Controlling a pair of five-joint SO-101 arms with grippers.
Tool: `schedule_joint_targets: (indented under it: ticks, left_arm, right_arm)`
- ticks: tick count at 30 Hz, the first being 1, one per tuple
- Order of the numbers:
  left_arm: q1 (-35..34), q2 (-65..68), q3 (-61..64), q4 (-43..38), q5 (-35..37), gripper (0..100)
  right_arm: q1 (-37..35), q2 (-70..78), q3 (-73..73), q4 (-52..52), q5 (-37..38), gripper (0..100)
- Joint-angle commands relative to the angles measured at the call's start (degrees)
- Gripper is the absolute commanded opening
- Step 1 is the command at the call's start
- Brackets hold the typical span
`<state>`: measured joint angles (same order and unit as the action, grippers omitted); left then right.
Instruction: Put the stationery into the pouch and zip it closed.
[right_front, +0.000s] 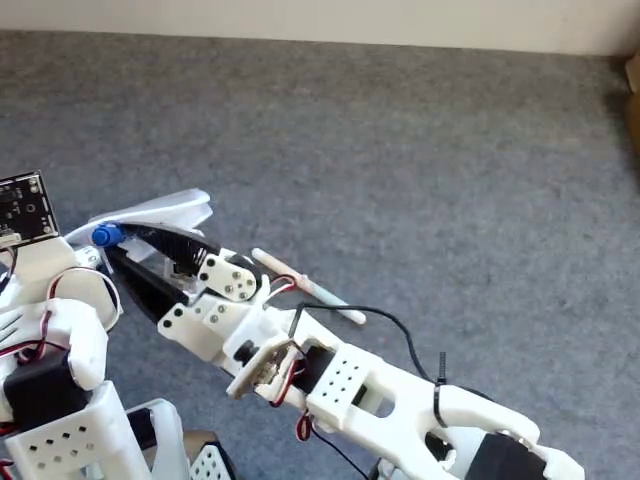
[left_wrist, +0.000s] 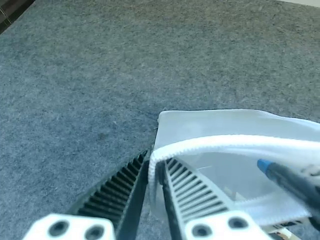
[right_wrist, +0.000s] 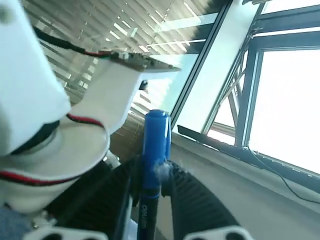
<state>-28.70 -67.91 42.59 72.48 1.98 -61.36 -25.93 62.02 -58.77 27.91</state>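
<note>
R gripper (right_wrist: 151, 167) is clamped on the pen (right_wrist: 155, 132), blue cap over the open pouch (left_wrist: 225, 125) mouth. L gripper (left_wrist: 157, 162) pinches the pouch's zipper rim. High view: I see the pouch at 9 o'clock, w/ a pale stick (right_front: 305, 285) at its 4 o'clock on the gray mat (right_front: 420, 150).

We get bright, even daylight across the grey table (right_front: 420, 140), with faint shadows. Behind the blue pen (right_wrist: 156, 140), the window (right_wrist: 285, 100) glares white.
</note>
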Motion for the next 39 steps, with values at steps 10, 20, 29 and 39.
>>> schedule_joint_targets:
  ticks: [10,20,29,39]
  left_arm:
    - [0.92,0.75,0.31,-0.97,0.53,1]
    - [0.92,0.75,0.31,-0.97,0.53,1]
    - [0.92,0.75,0.31,-0.97,0.53,1]
    - [0.92,0.75,0.31,-0.97,0.53,1]
  right_arm:
    - [-0.57,-0.22,2.51,-1.27,3.43,12.0]
    - [-0.66,-0.48,2.77,-1.19,3.43,12.0]
    - [-3.82,-0.66,6.11,-1.27,3.43,11.9]
    - [-3.47,-0.57,6.20,6.20,3.16,11.9]
